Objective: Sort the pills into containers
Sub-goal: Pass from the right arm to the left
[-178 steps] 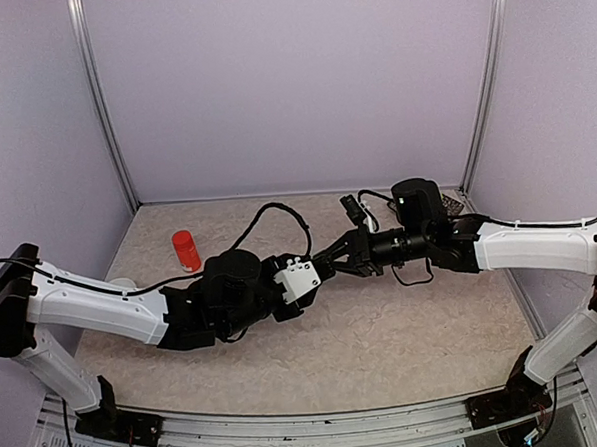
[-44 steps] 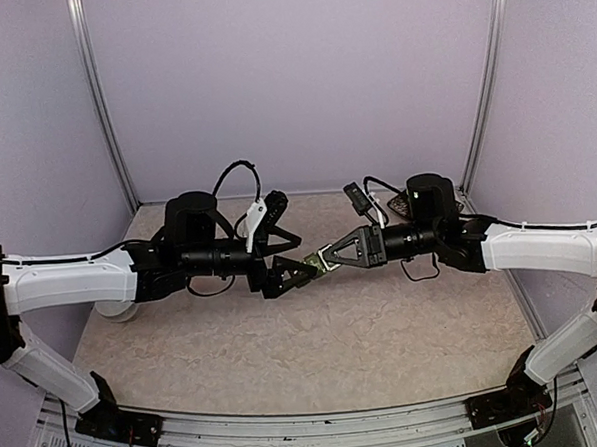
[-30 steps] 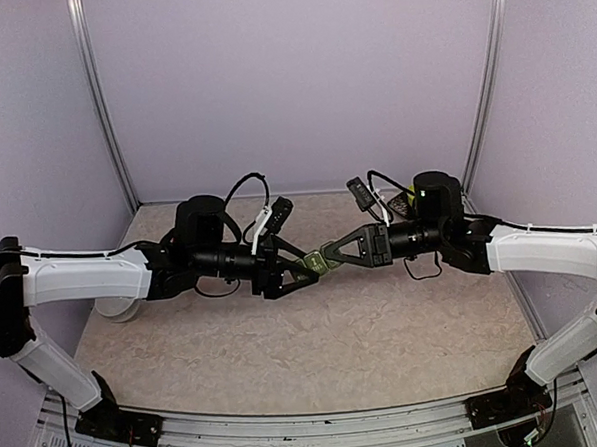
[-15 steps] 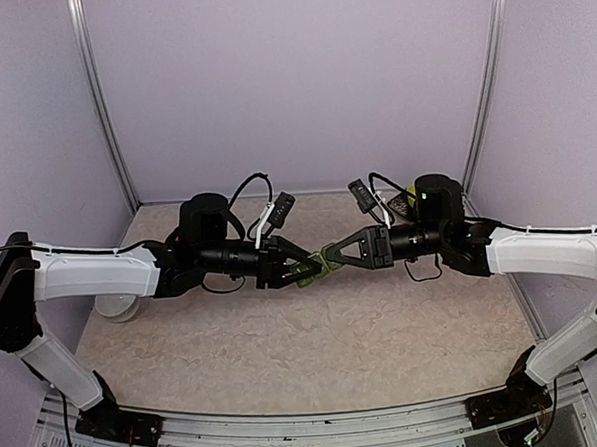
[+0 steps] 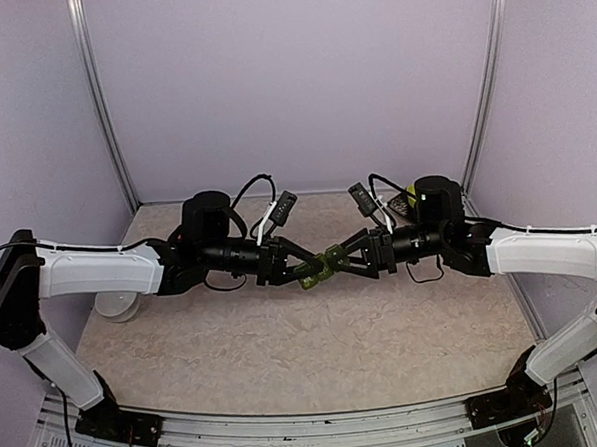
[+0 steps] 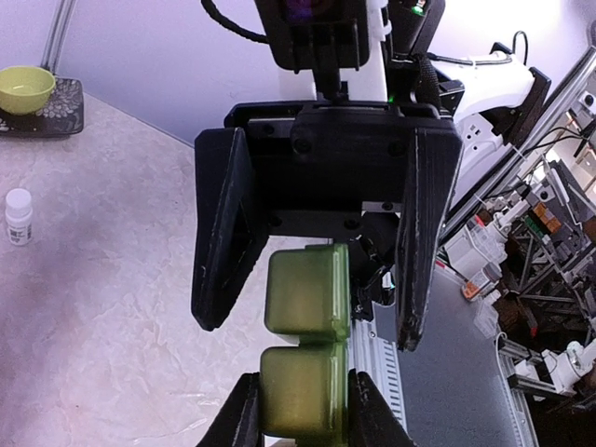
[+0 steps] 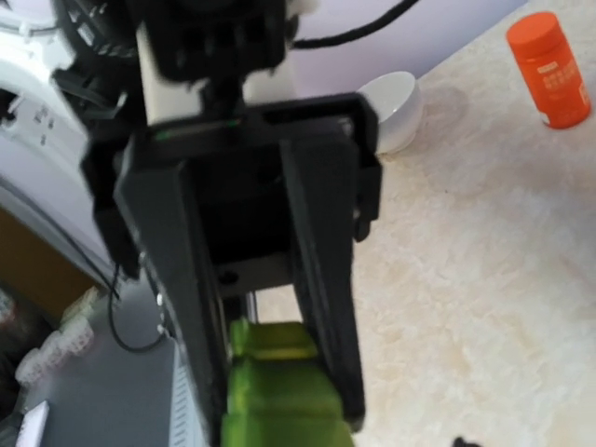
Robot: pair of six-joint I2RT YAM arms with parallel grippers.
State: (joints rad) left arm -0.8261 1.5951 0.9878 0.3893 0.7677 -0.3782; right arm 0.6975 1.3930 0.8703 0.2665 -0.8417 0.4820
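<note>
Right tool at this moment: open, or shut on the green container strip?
Open. The right tool holds its fingers clear of the container strip; the left tool clamps it.

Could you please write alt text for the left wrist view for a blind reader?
The left end effector is shut on the near end of a green container strip, while the right end effector stands open around its far end. A white bottle and a yellow-green bowl sit further left.

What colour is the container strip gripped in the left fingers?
The container strip is olive green; the left wrist view shows it best.
</note>
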